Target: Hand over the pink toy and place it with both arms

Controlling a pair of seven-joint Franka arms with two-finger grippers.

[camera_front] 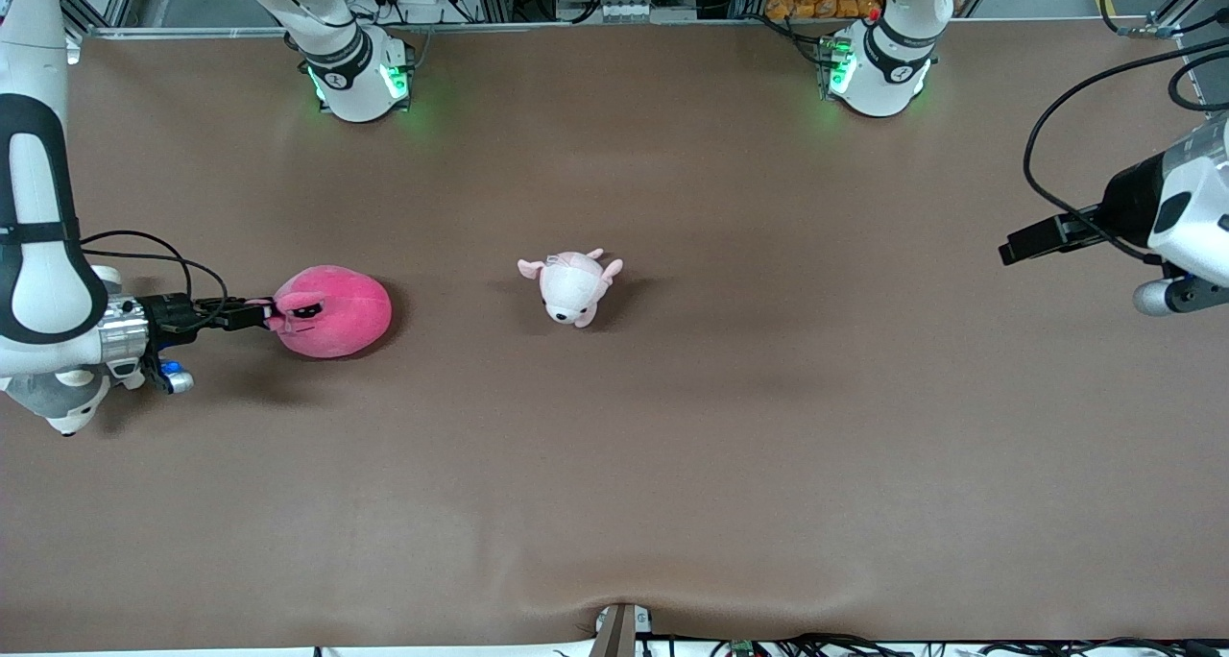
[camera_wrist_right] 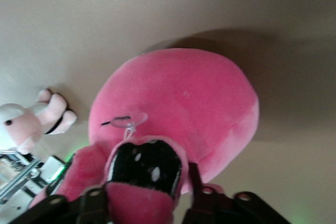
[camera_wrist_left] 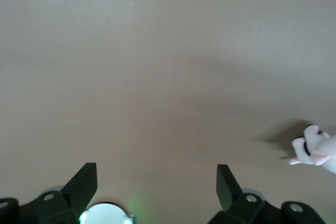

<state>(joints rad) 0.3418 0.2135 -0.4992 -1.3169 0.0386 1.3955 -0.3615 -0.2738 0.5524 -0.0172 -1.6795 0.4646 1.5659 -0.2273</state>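
Three toys lie on the brown table [camera_front: 614,503]: the pink toy [camera_front: 336,311] toward the right arm's end, w/ the right gripper [camera_front: 267,315] opening at its face end, a small pale pink-and-white plush [camera_front: 572,286] mid-table, and a grey-and-white plush partly under the right arm. The right wrist view shows what the front view can't: black fingers [camera_wrist_right: 195,182] opening around plush beside the dark eye patch, plus a small clear tag. The left gripper [camera_wrist_left: 156,182] moves over bare table at the left arm's end, fingers spread wide & empty; racks and cables line the table's edge by the arms' bases.

Pink toy [camera_wrist_right: 184,103] being let go by right pincer [camera_wrist_right: 144,203]
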